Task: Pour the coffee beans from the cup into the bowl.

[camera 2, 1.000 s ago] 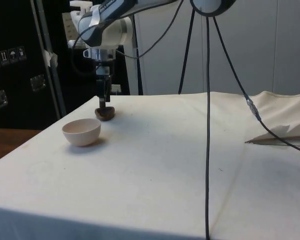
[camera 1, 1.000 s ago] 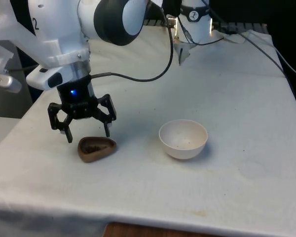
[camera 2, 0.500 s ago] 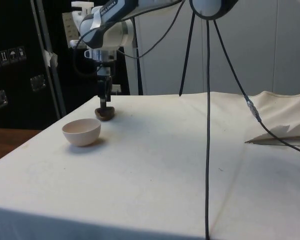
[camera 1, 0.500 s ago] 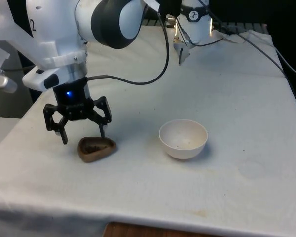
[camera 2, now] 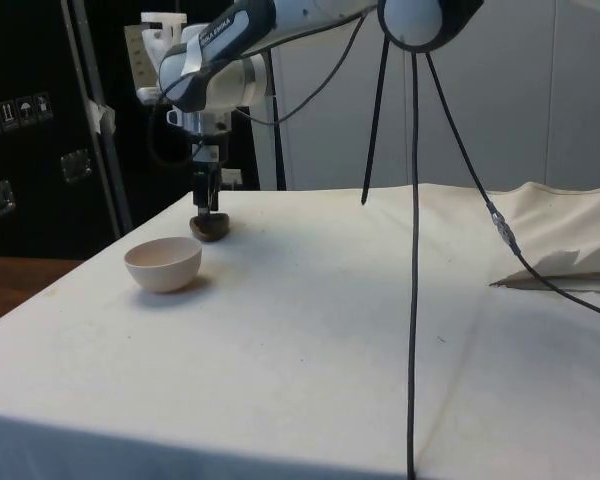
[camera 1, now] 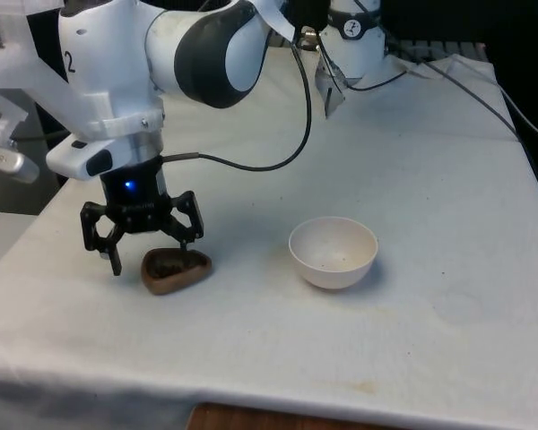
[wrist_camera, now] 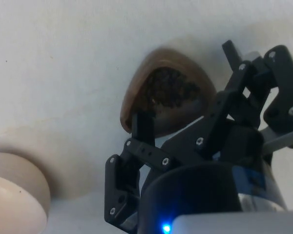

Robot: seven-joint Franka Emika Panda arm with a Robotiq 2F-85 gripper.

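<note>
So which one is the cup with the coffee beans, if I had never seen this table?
Look at the white-clothed table and find the black gripper hanging over it. Just under its open fingers sits a small brown cup with dark coffee beans inside. Its neighbour, towards the front view's right, is a pale bowl: rounder, larger, nearly empty.

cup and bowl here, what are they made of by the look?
Cup: brown with a dull matte surface and soft rounded rim, so probably wood or unglazed clay; I can't tell which. It holds dark coffee beans.
Bowl: cream-white, smooth with a faint sheen and thin even rim, likely glazed ceramic, possibly plastic.
</note>
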